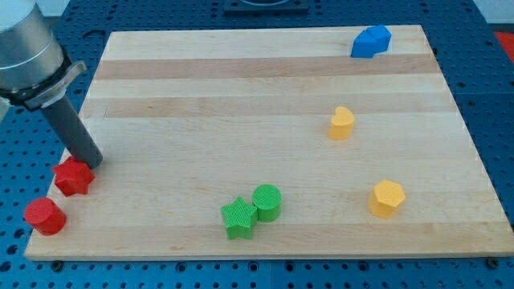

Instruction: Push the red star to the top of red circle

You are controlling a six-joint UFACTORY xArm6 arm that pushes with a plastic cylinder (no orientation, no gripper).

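Wood grain runs across the pale tabletop (pixel 201 88), which sits on a blue perforated base (pixel 498 96). No claw shows on this arm, only the straight dark rod, so there is no released or clenched state to report. My tip (pixel 88 163) rests at the view's left edge of the tabletop, right at the upper right side of the red star (pixel 73 177); it looks to be touching the star, though the rod's dark end hides the exact contact. The red star lies near the view's bottom-left corner. The red circle (pixel 44 216) sits just below and to the left of it, close to the corner, with a narrow gap between the two.

At the view's bottom centre the green star (pixel 238 218) and the green circle (pixel 267 202) stand pressed together, the circle to the star's upper right. A yellow block (pixel 342 123) stands right of centre, and a second yellow block, roughly hexagonal (pixel 387 197), lies below it toward the view's right. Two blue blocks sit together at the view's top right, near the far edge.
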